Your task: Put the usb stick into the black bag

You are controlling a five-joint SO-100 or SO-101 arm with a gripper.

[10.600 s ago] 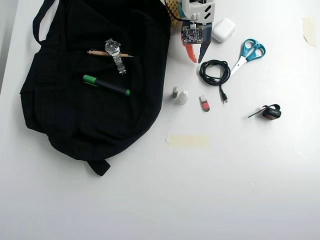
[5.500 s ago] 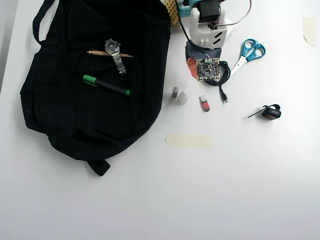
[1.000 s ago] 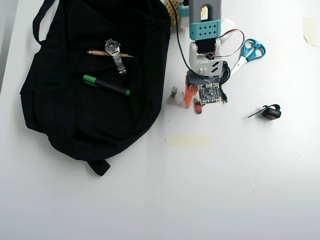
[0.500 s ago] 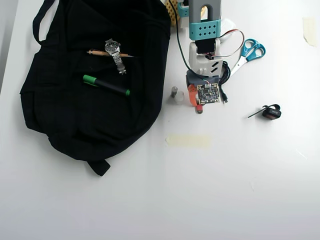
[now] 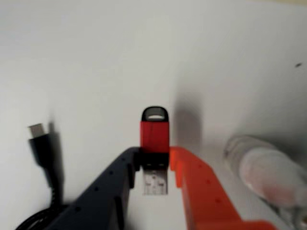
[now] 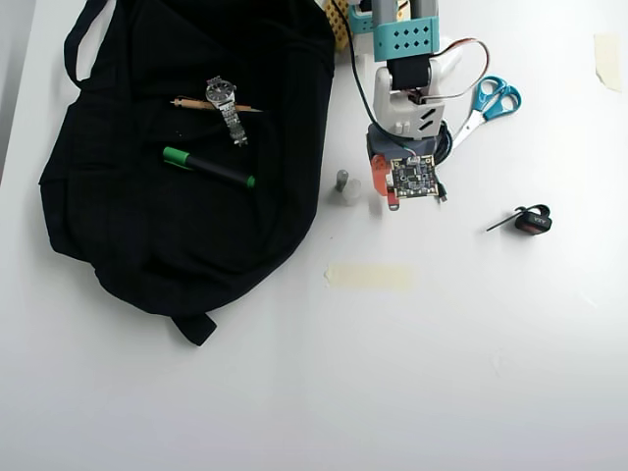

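Pinching one usb stick (image 5: 154,136) between two jaws, the gripper (image 5: 154,165) is holding it over the white table (image 6: 442,343); one black bag (image 6: 147,226) is lying well apart; two small bottles (image 6: 346,186) are standing nearby.

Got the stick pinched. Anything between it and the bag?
The two small bottles stand on the table between the usb stick, held in the tool, and the black bag; lifted above them, the path looks clear.

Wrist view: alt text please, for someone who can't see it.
A black finger and an orange finger of the gripper clamp a small red usb stick by its sides, silver plug toward the camera. A black cable lies at left and a blurred white bottle at right.
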